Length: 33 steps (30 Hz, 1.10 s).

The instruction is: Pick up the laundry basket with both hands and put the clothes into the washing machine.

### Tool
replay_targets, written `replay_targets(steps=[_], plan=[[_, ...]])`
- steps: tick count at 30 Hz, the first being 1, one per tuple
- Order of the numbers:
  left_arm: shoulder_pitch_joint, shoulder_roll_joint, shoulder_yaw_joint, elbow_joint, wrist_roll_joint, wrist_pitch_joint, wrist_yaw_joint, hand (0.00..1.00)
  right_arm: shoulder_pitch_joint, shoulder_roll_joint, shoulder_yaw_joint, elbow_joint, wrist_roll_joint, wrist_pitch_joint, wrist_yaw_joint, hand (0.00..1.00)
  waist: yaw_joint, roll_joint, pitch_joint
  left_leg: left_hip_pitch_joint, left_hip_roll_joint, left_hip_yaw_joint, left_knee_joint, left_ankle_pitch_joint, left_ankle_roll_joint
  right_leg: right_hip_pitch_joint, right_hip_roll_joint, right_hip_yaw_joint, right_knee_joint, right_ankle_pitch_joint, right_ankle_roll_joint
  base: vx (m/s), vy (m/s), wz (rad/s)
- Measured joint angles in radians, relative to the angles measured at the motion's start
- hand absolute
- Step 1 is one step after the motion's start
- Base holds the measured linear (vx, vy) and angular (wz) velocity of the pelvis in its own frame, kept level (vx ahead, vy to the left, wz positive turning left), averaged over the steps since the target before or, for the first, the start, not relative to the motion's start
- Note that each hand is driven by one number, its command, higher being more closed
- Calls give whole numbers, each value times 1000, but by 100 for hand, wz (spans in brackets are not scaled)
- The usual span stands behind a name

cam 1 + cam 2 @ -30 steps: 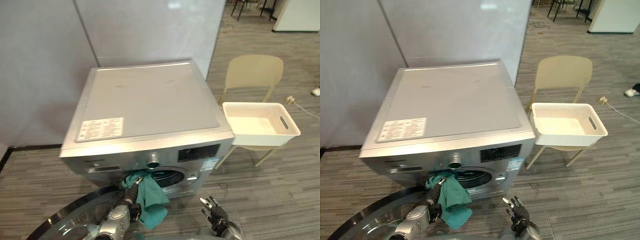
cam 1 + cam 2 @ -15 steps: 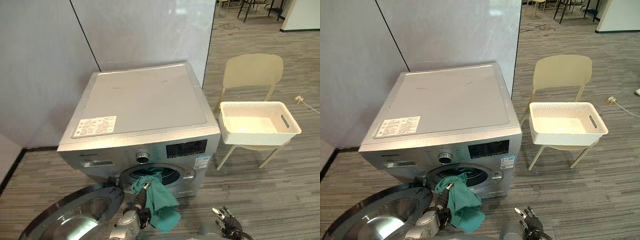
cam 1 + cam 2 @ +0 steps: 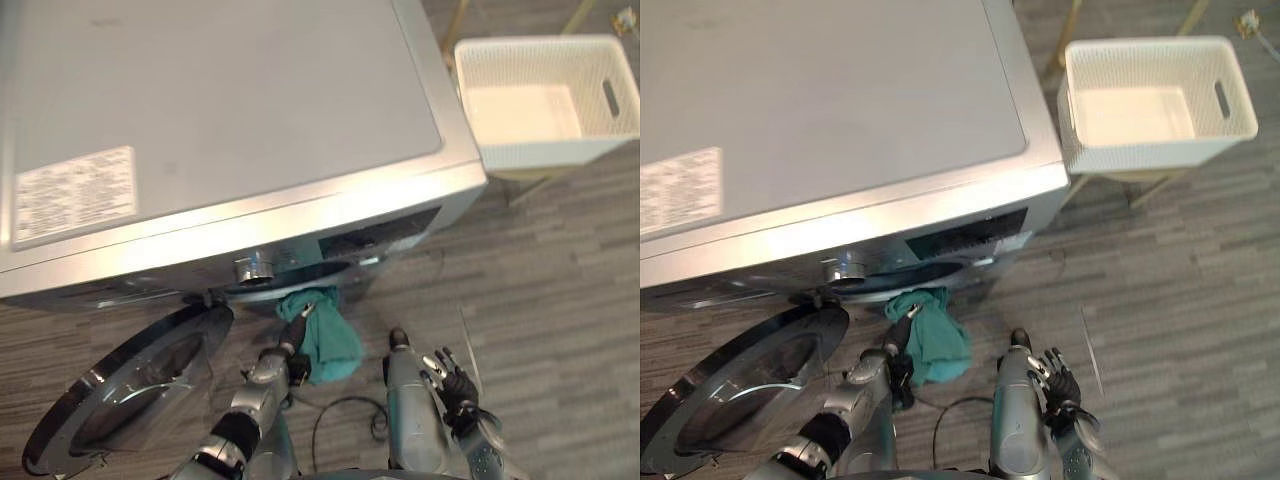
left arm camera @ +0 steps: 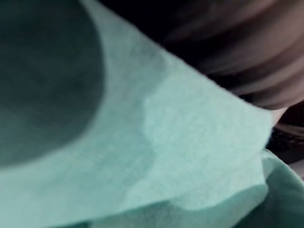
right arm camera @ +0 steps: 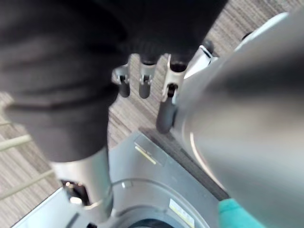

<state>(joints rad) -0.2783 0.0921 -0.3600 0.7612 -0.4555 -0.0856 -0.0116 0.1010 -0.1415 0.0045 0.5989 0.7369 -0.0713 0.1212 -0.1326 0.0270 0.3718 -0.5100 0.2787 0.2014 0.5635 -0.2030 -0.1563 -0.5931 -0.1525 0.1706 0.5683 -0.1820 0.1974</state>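
Observation:
A teal cloth (image 3: 325,338) hangs out of the open drum mouth of the silver washing machine (image 3: 220,110) and down its front. My left hand (image 3: 292,356) is at the cloth's left edge just below the drum mouth, pinching it. In the left wrist view the cloth (image 4: 180,142) lies right in front of the camera. My right hand (image 3: 455,385) hangs open and empty above the floor, right of the cloth. The white laundry basket (image 3: 545,85) stands on a beige chair to the machine's right and looks empty.
The machine's round door (image 3: 130,395) is swung open to the lower left, close to my left arm. Striped grey flooring (image 3: 560,300) stretches to the right of the machine. The chair's legs (image 3: 1140,190) show under the basket.
The whole picture has shifted: the camera now looks more steeply down from nearer the machine. My left hand stays on the teal cloth at the drum mouth; my right hand still hangs idle.

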Motion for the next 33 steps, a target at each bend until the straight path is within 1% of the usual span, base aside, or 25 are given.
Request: replay_targets(steps=[1,3,4,5,6,7,8,9,10,12,13,14,15,16,17,18,19,20,22,24,26,27,30,32,33], plan=[[-58,-1,0,39,15,0,13,100,0,7,5,-37,5,-3,-8,0,-5,-1,28,-20,15,14,24,-10,4,-18,13,17,-12,19,2,-14,44,-43],[-132,-1,4,91,19,0,30,100,-1,16,8,-78,9,-12,-13,0,-4,-5,47,-57,39,42,52,-23,10,-57,31,41,-31,45,9,-48,61,-72],[-244,11,29,141,20,1,61,100,2,15,36,-144,22,-15,-16,0,-4,-9,57,-131,83,77,93,-41,14,-121,64,74,-83,97,19,-67,58,-111],[-316,24,63,154,28,2,70,100,8,23,44,-195,30,-18,-15,0,2,-16,81,-150,115,93,119,-53,13,-133,86,86,-111,123,19,-55,34,-105],[-355,34,82,154,26,2,81,100,18,34,48,-230,34,-20,-14,0,4,-19,86,-165,135,101,131,-57,12,-146,97,90,-124,137,17,-25,-7,-75],[-425,60,117,152,23,1,93,100,40,52,54,-287,40,-31,-12,0,10,-20,86,-198,165,107,151,-65,10,-166,116,93,-150,155,16,-6,-5,-55],[-483,83,135,152,11,2,105,100,55,64,64,-329,41,-39,-10,0,11,-22,88,-223,181,107,162,-65,11,-183,122,93,-165,170,14,5,6,-45],[-513,100,138,152,3,6,110,100,64,69,71,-352,41,-40,-9,0,11,-23,88,-237,192,109,167,-65,11,-192,128,93,-174,178,15,19,17,-37],[-550,153,138,152,-14,21,118,100,82,86,74,-392,43,-45,-9,0,14,-23,88,-268,211,113,178,-66,11,-214,141,95,-192,193,15,22,19,-30],[-598,202,167,150,-61,33,124,100,98,106,72,-421,52,-63,-10,0,25,-28,92,-301,229,119,187,-66,12,-239,152,99,-216,212,20,22,30,-30],[-639,224,187,146,-92,35,133,100,101,116,69,-431,55,-70,-11,0,38,-36,96,-313,236,124,191,-67,12,-250,156,104,-226,222,19,22,45,-23],[-715,270,210,102,-140,34,148,100,99,129,67,-447,64,-79,-11,0,42,-44,110,-333,244,123,196,-67,12,-258,159,102,-241,232,20,19,49,-19],[-736,283,231,37,-168,-37,149,100,100,139,65,-471,75,-84,-12,0,42,-50,112,-367,248,120,214,-66,12,-281,163,101,-240,237,18,8,74,-12],[-752,281,238,-36,-184,-57,148,100,100,139,62,-486,78,-98,-11,0,52,-51,114,-399,258,121,231,-67,13,-307,164,100,-234,238,20,0,54,-10],[-775,281,228,-57,-184,-56,146,100,99,138,57,-493,78,-102,-11,0,64,-50,118,-412,262,125,243,-67,13,-318,165,101,-232,239,20,-4,89,-3],[-836,281,204,-73,-194,-60,147,100,95,138,44,-509,80,-107,-10,0,85,-52,137,-429,262,132,259,-66,14,-335,164,101,-217,240,20,-19,68,1],[-855,281,200,-88,-202,-75,153,100,95,138,43,-516,80,-112,-8,0,90,-53,138,-449,262,133,270,-66,14,-355,163,103,-202,239,20,-28,77,3],[-863,281,199,-88,-206,-76,159,100,95,138,43,-515,80,-115,-8,0,91,-52,139,-453,262,133,275,-66,15,-361,162,103,-197,239,20,-48,41,2],[-897,309,173,-82,-235,-77,182,100,98,133,35,-518,80,-115,-6,0,91,-53,150,-460,262,145,282,-70,22,-386,157,110,-169,238,20,-49,19,1],[-920,330,164,-82,-236,-80,196,100,110,131,7,-518,80,-114,2,0,93,-53,164,-464,262,157,290,-72,28,-405,153,119,-151,238,18,-54,5,0],[-924,357,164,-82,-236,-101,217,100,129,120,-21,-522,80,-106,15,0,88,-53,164,-473,263,161,301,-73,31,-422,153,127,-135,238,18,-47,2,-5],[-925,365,166,-82,-236,-124,233,100,143,98,-32,-527,81,-100,19,0,88,-52,164,-479,266,160,310,-74,33,-427,155,128,-134,240,16,-25,11,-7],[-945,367,167,-61,-235,-135,247,100,146,74,-50,-527,85,-98,21,0,85,-52,164,-489,268,154,316,-74,34,-428,155,123,-137,247,7,-6,5,-2],[-945,367,168,-61,-234,-136,273,100,146,70,-49,-525,85,-98,22,0,83,-51,164,-490,268,152,318,-74,35,-428,155,122,-137,248,6,0,0,0],[-945,367,183,-62,-206,-137,304,100,146,70,-46,-524,85,-98,21,0,81,-51,165,-492,268,151,319,-73,36,-429,156,122,-137,249,6,0,0,0]])
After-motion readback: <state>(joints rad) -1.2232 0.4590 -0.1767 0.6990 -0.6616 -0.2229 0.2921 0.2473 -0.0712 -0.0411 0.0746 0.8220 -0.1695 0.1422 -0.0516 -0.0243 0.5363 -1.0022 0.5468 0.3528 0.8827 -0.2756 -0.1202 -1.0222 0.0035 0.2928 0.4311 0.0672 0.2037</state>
